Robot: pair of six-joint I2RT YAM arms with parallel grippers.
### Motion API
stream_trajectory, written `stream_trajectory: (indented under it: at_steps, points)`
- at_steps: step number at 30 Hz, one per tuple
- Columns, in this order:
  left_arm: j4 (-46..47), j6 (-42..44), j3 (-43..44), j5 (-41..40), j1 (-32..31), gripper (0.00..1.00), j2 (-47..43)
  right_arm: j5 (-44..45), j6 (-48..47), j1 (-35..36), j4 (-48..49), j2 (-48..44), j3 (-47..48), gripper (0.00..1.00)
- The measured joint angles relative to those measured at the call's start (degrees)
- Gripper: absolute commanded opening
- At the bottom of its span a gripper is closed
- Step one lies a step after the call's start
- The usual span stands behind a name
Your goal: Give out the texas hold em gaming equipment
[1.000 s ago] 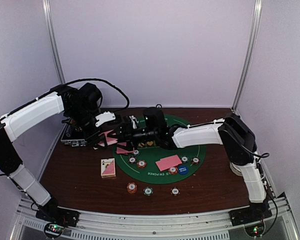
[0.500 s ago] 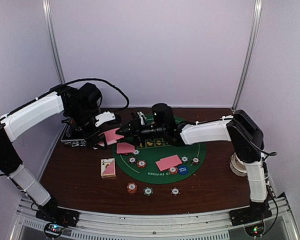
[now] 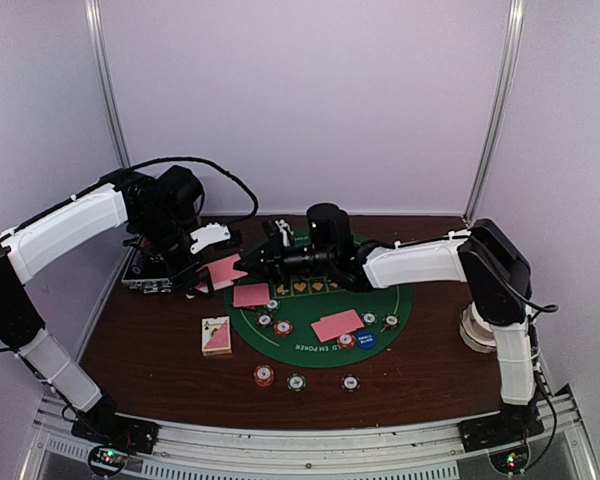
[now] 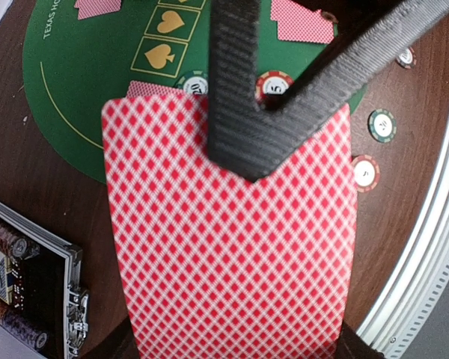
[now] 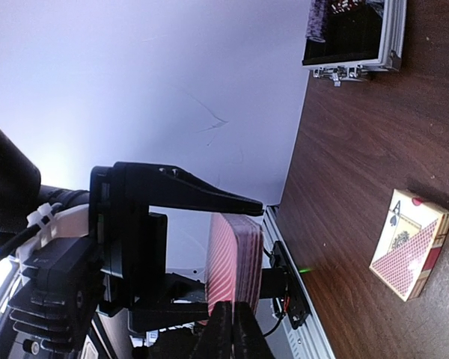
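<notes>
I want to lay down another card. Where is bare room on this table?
Bare wood: front left, between the card box and the table's left edge; front right, between the loose chips and the table's right edge. Crowded: the mat's near half, with cards and chips, and its left edge, where the left fingers hold the deck.

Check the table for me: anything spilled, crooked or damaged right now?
Nothing stands out. The loose cards on the green mat lie flat, the chips lie flat, and the deck sits squarely in the left gripper, with the right gripper shut at its edge.
</notes>
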Motion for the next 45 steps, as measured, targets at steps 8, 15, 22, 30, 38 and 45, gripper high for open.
stream_trajectory:
  at_steps: [8, 15, 22, 30, 38, 45]
  points:
    - [0.0, 0.2, -0.2, -0.8, 0.0, 0.0, 0.0, -2.1, -3.6, -2.4, -5.3, -3.1, -0.2, 0.0]
    - [-0.1, 0.2, -1.4, -1.9, 0.0, 0.0, 0.0, -2.8, -21.0, -8.5, -26.3, -9.2, 2.2, 0.0]
    - [-0.2, 0.2, -2.6, -1.9, 1.5, 0.0, -0.1, 6.5, -48.5, -10.6, -55.4, -9.0, 16.2, 0.0]
    - [-0.3, 0.2, -3.7, -1.9, 2.8, 0.0, -1.0, 30.4, -78.8, -7.1, -64.6, -8.7, 19.4, 0.0]
    - [-1.0, 0.2, -4.3, -1.9, 2.8, 0.0, -2.8, 52.1, -105.9, 1.0, -52.2, -7.9, 7.6, 0.0]
    - [-1.0, 0.2, -4.3, -1.9, 2.8, 0.0, -3.0, 63.2, -122.9, 2.3, -38.8, -2.4, 3.3, 0.0]
